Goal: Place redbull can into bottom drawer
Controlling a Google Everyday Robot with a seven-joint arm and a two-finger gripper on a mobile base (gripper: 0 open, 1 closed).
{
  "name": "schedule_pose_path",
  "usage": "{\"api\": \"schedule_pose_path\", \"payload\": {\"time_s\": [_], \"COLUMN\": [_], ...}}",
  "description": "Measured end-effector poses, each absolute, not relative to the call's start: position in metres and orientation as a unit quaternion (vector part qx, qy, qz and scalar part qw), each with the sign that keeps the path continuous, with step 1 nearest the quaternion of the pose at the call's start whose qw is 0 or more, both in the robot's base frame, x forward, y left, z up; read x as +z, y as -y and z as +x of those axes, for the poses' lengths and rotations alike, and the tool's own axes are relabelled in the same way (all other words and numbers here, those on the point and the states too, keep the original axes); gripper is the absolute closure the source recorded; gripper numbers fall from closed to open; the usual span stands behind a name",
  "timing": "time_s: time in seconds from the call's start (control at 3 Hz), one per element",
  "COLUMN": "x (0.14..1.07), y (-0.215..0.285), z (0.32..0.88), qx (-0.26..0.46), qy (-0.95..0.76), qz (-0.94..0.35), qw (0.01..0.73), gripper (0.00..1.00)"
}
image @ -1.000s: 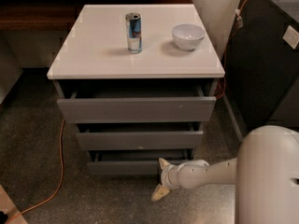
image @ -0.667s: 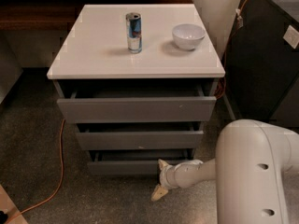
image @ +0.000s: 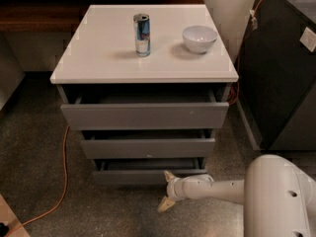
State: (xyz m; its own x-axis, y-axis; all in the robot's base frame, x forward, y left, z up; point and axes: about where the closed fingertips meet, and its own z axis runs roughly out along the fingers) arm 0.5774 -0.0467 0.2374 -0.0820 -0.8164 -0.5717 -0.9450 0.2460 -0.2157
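The redbull can (image: 142, 34) stands up straight on the white top (image: 98, 48) of the cabinet, well away from the arm; the white bowl (image: 199, 37) sits near it on the right; the bottom drawer (image: 133, 176) is pulled out a little; the gripper (image: 167, 190) is low by the floor, just in front of that drawer; its two fingers are spread wide and hold nothing.
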Motion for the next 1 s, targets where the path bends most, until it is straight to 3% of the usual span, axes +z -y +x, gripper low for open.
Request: {"api": "schedule_pose_path", "payload": {"time_s": [1.0], "x": [0.209], "y": [0.049], "z": [0.641], "qx": [0.109], "qy": [-0.697], "qz": [-0.624], "qw": [0.335], "gripper": [0.00]}}
